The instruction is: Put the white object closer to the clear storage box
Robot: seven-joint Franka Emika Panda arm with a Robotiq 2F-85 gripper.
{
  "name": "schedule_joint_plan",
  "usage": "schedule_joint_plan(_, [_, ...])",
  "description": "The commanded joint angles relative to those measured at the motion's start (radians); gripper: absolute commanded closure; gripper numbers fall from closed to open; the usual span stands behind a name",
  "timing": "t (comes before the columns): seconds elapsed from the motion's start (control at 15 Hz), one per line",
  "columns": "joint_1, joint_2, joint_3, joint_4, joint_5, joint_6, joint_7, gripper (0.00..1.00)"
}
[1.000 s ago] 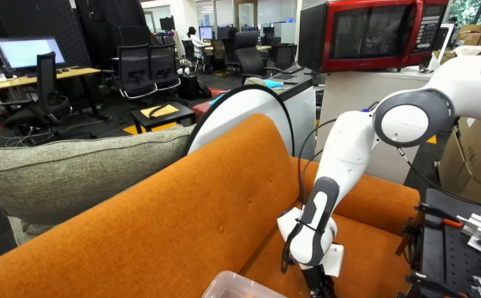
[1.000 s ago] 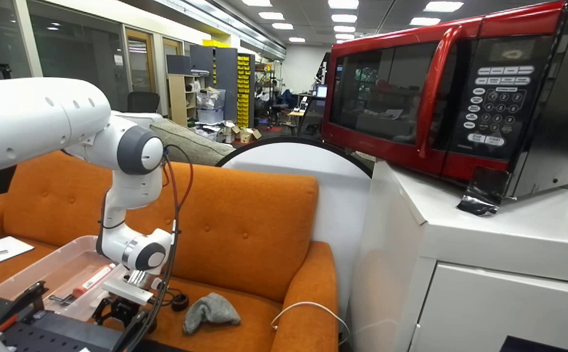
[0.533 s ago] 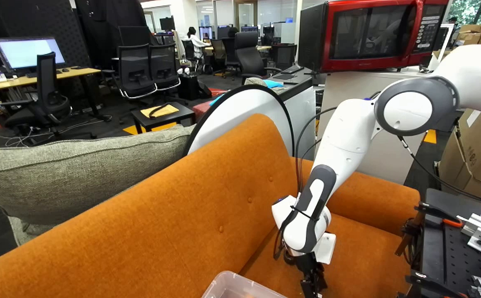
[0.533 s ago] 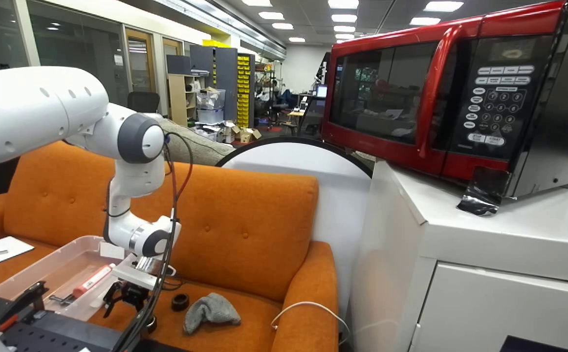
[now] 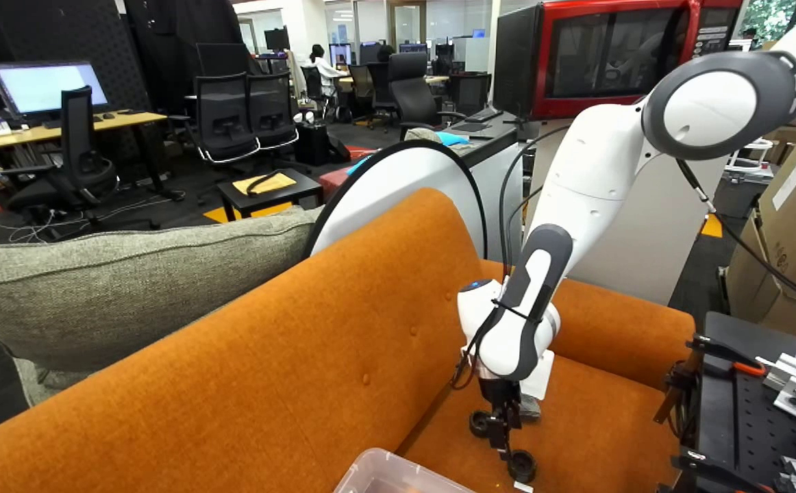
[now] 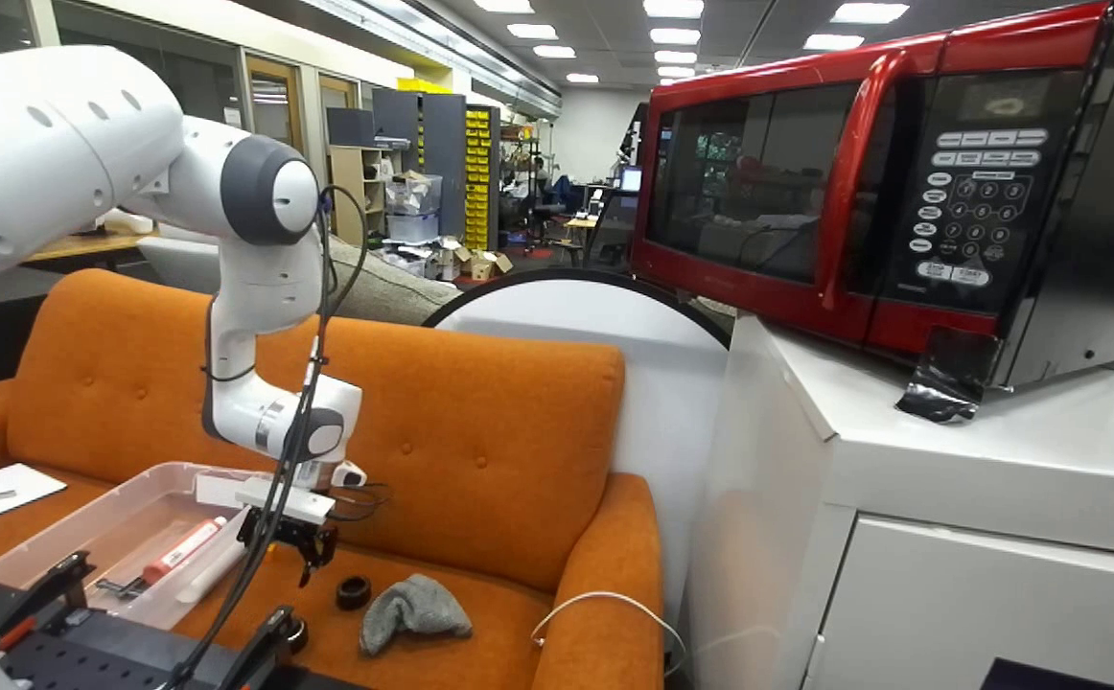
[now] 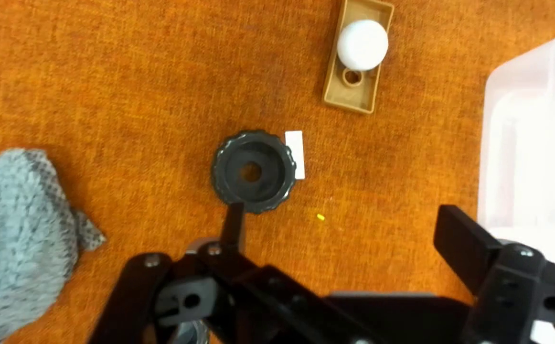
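Note:
A white round object (image 7: 362,45) rests in a small tan tray (image 7: 351,95) in the wrist view. A thin white strip (image 7: 295,154) lies beside a black knob and also shows in an exterior view (image 5: 523,487). I cannot tell which is the task's white object. The clear storage box (image 7: 495,129) is at the right of the wrist view and shows in both exterior views (image 5: 370,467) (image 6: 140,484). My gripper (image 7: 342,224) is open and empty above the sofa seat, between the knob and the box. It shows in both exterior views (image 5: 505,455) (image 6: 277,561).
The black knob (image 7: 253,171) and grey cloth (image 7: 19,239) lie on the seat; another black ring (image 6: 354,592) is farther back. The orange sofa back (image 6: 480,412) rises behind. A black table with clamps (image 6: 116,652) stands in front. An orange-red tube (image 6: 183,548) lies in the box.
The gripper has risen from low over the seat and moved back toward the sofa's backrest. The black ring, knob and white strip under it have come into view.

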Motion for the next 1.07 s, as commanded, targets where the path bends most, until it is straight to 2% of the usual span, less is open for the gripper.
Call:
schedule_joint_plan(0.0, [-0.063, -0.149, 0.014, -0.213, 0.003, 0.213, 0.007, 0.0])
schedule_joint_plan(0.27, [-0.191, -0.272, 0.027, -0.389, 0.01, 0.437, 0.017, 0.0])
schedule_joint_plan(0.4, [-0.273, -0.315, 0.036, -0.456, 0.001, 0.498, 0.022, 0.0])
schedule_joint_plan(0.47, [-0.334, -0.334, 0.056, -0.484, 0.0, 0.492, 0.023, 0.0])
schedule_joint_plan(0.53, [-0.259, -0.291, 0.006, -0.42, -0.029, 0.462, 0.034, 0.0])
schedule_joint_plan(0.67, [-0.293, -0.301, 0.01, -0.435, -0.048, 0.464, 0.029, 0.0])
schedule_joint_plan(1.0, [-0.262, -0.286, 0.011, -0.421, -0.047, 0.464, 0.046, 0.0])
